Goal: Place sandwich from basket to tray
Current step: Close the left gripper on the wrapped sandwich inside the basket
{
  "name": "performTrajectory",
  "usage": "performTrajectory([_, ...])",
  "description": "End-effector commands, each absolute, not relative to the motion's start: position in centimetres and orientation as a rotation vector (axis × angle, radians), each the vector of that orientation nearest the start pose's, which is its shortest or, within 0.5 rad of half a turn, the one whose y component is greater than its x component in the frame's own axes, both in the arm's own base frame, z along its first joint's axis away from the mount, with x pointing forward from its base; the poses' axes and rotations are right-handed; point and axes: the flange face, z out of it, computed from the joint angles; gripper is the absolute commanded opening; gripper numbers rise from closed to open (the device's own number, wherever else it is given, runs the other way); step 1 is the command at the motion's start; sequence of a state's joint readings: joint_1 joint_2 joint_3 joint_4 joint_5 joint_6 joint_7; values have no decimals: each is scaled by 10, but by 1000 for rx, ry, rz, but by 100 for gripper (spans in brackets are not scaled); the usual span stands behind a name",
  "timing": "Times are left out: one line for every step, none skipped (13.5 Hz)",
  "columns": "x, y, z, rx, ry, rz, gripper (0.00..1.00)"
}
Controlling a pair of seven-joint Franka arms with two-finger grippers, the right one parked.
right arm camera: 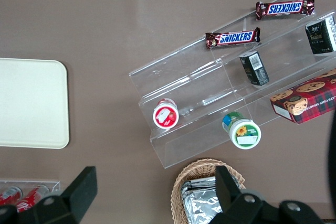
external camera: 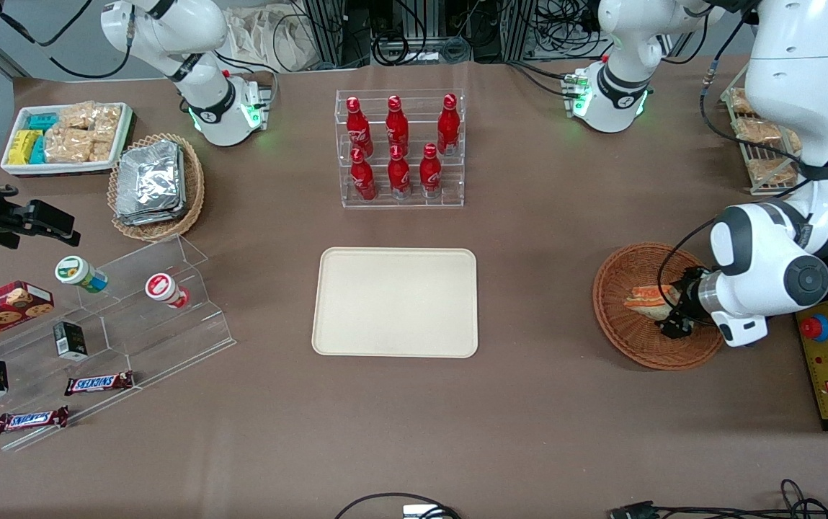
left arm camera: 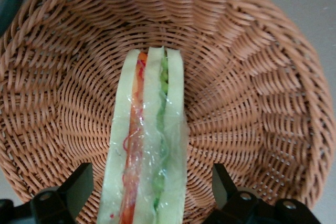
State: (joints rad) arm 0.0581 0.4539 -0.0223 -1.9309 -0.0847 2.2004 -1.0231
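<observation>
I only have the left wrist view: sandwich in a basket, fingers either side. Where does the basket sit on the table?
Observer: The basket lies toward the working arm's end of the table, with the gripper down inside it at the sandwich.
Operator: Is the tray free?
Observer: Yes, the tray sits mid-table with nothing on it.
Operator: What stands near the tray?
Observer: A clear rack of red bottles, farther from the front camera than the tray.
</observation>
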Motion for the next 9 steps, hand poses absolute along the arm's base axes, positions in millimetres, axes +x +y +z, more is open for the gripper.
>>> performTrajectory([602,16,231,-2593,-1713,314,100])
performTrajectory([603,13,229,-2589,-1708,318,98])
performTrajectory([603,13,228,-2588,-1705,319,83])
performTrajectory([603,13,230,-2592,-1696,316,47])
performTrajectory([604,11,234,-2599,-1687,311,5])
performTrajectory([604,9,235,-2602,-1681,311,0])
performTrajectory([603,10,239,-2619,-1650,309,0])
performTrajectory([602,9,245,-2632,-1618,329,0])
performTrajectory([602,9,259,-2663,-1569,343,0])
